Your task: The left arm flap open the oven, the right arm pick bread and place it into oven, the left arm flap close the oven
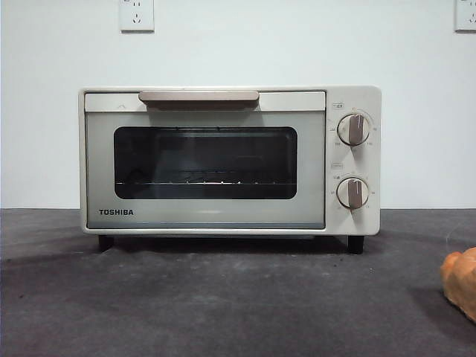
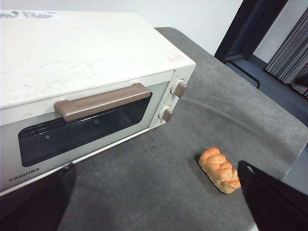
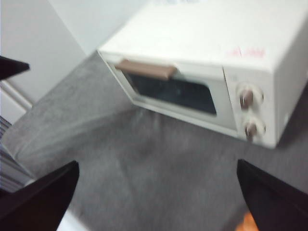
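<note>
Orange bread (image 1: 461, 282) half cut off beside shut oven (image 1: 229, 160)

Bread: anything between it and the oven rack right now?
Yes. The cream-white TOSHIBA toaster oven's glass door is shut, so the wire rack sits behind it. The lumpy orange bread lies on the grey table in front, off to the knob side.

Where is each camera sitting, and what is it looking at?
Front view: low at table height, looking level at the shut oven; bread at the edge; no robot parts show.
Left wrist view: on the left arm, looking down at oven and bread; left gripper jaws apart.
Right wrist view: on the right arm, looking down at the oven front, blurred; right gripper jaws apart.
Shared: all show the oven's handle and knobs.
</note>
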